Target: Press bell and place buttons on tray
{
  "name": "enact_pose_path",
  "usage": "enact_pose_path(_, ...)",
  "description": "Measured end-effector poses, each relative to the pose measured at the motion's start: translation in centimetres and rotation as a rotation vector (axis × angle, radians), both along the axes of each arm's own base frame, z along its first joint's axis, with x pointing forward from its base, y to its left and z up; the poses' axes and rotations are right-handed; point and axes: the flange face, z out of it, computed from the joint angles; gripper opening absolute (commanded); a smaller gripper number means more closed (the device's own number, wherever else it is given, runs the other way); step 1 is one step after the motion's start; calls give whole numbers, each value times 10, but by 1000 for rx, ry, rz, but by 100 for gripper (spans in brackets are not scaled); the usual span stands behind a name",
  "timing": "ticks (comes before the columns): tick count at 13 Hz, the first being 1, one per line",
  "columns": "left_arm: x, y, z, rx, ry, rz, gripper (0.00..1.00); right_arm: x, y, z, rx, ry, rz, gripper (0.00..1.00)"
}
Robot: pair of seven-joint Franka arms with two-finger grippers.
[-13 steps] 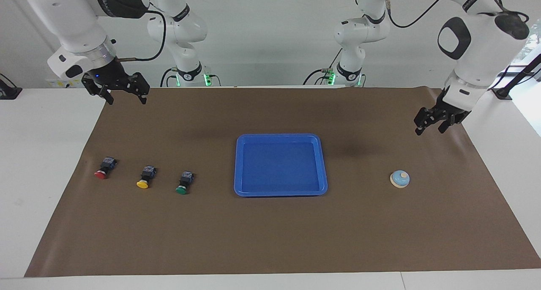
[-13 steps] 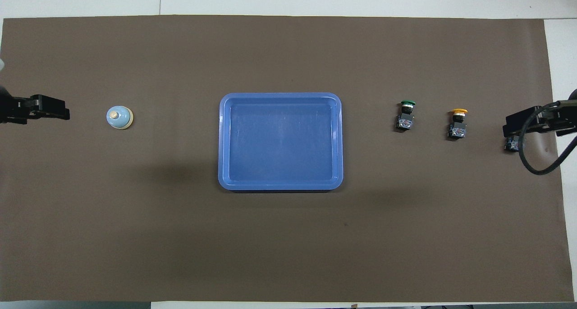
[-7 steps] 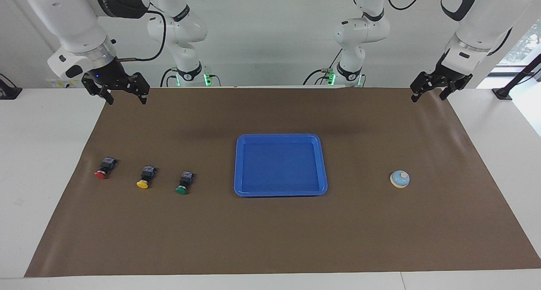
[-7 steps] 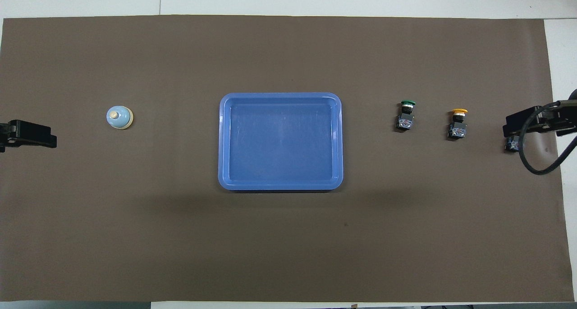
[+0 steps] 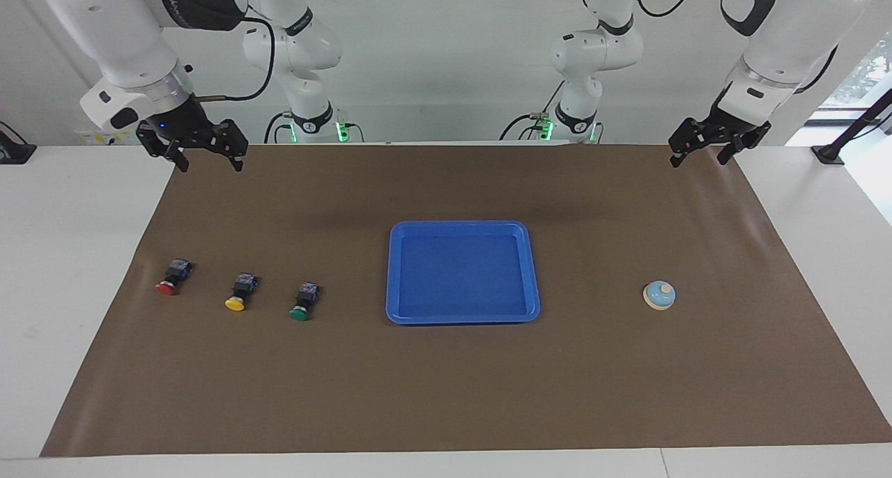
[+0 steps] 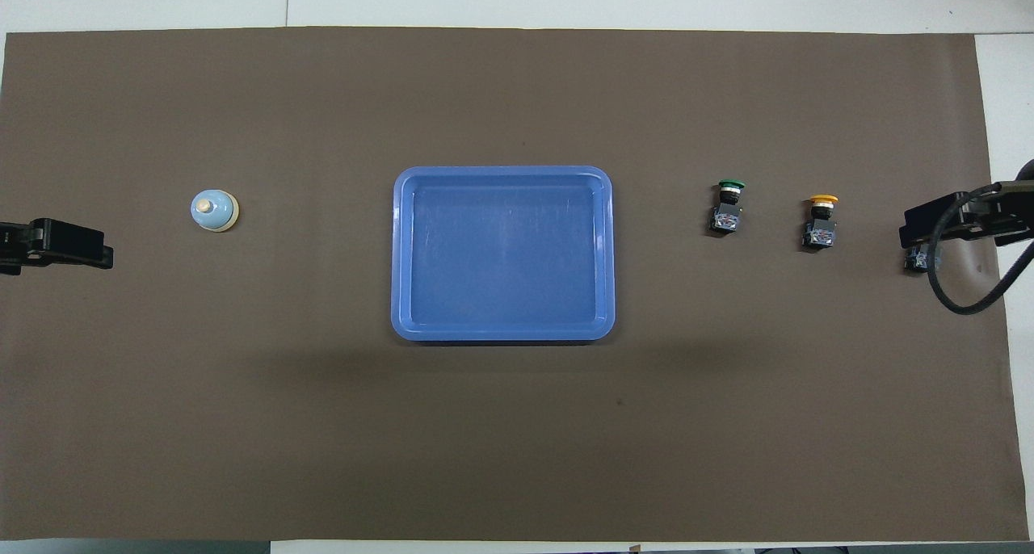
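Bell (image 5: 659, 295), small light-blue dome with cream knob, sits untouched at the blue plastic tray's (image 5: 394, 276) 3 o'clock in the facing view. Left pincer (image 5: 700, 143) and right pincer (image 5: 203, 152) both hang spread and empty. Judged next: lower right pincer toward the buttons.

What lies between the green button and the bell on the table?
The empty blue tray lies between the green button and the bell; the overhead view shows it best.

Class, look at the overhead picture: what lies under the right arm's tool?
Under the right tool only the red button's black body peeks out; its red cap is covered there. The facing view shows the whole red button on the brown mat, untouched.
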Motion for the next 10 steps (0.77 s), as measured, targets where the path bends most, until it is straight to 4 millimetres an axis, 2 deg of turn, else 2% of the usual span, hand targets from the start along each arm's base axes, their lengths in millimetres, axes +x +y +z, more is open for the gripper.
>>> enact_pose_path(7,0,7,0,-1,1,12,100,0,1,-1,0,2,1,100)
enact_pose_path(10,0,6,0,-1,1,12,100,4,9,-11,0,-30,18,100)
